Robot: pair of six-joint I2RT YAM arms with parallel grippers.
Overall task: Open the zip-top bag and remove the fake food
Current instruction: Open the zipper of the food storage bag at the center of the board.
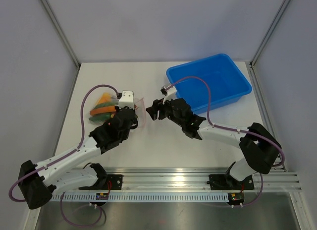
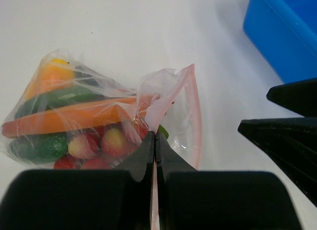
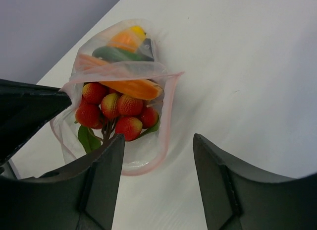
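Note:
The clear zip-top bag (image 1: 105, 108) lies left of the table's middle, and its pink zip strip (image 3: 166, 118) gapes open toward the right. Inside is the fake food (image 3: 120, 107): a bunch of red fruits with green leaves, an orange piece, green cucumbers and a yellow-orange fruit (image 2: 54, 74). My left gripper (image 2: 155, 137) is shut on the bag's thin plastic edge at the mouth, and it also shows in the top view (image 1: 133, 112). My right gripper (image 3: 158, 141) is open and empty just in front of the bag's mouth, facing the left gripper (image 1: 151, 111).
A blue rectangular bin (image 1: 210, 81) stands at the back right, and its corner shows in the left wrist view (image 2: 282, 31). Grey walls enclose the white table (image 1: 148, 150) on three sides. My right gripper's black fingers (image 2: 287, 136) show to the right of the bag.

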